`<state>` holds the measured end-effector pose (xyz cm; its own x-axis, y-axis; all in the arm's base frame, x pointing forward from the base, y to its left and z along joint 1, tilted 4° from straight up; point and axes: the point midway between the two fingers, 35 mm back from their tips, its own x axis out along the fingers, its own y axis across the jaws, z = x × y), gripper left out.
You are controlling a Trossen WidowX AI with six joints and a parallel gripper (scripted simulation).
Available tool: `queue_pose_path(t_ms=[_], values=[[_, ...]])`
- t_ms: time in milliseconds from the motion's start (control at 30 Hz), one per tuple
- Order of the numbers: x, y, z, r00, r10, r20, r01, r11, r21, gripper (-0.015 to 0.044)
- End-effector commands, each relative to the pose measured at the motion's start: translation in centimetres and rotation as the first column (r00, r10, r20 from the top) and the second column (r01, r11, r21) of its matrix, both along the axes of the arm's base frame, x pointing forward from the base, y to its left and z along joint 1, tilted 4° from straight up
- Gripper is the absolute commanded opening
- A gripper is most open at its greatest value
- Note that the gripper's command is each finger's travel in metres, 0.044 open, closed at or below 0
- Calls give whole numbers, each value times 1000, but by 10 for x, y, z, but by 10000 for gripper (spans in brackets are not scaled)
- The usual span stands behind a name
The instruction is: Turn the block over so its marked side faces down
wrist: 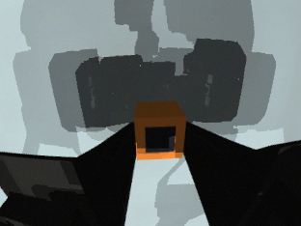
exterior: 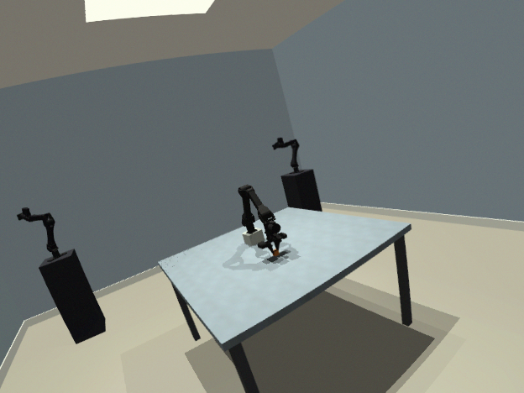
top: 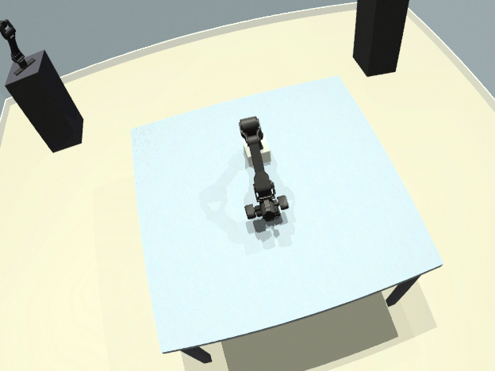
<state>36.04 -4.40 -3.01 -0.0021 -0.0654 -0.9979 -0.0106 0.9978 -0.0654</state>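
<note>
The small orange block [exterior: 275,253] [wrist: 179,137] is between the fingertips of my gripper [exterior: 275,251] [wrist: 157,127]. The gripper points down and is shut on the block, with one black finger on its left side and one on its right side in the wrist view. The block's marked side, with a dark square, faces up toward the wrist camera. The block is low at the table [top: 208,287] [exterior: 237,296]; whether its underside touches cannot be told. In the top view the arm hides the block and the fingertips.
The arm's pale base block [top: 263,155] [exterior: 252,238] stands behind the gripper on the table. Black pedestals [top: 47,108] [exterior: 71,296] with other arms stand on the floor away from the table. The arm's shadows lie around the block.
</note>
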Motion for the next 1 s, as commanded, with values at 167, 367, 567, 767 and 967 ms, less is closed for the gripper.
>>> queue_pose_path(t_ms=[167,367,567,767,967], values=[[1,2,28,1000,5,5,-5,1000,3,0],[3,2,24,997,7,75,-8,1000,6,0],[4,1,19,986,11,169,-13,1000,9,0],[3,1,16,965,16,261,-19,1000,10,0],[2,1,15,936,21,350,-26,1000,8,0]])
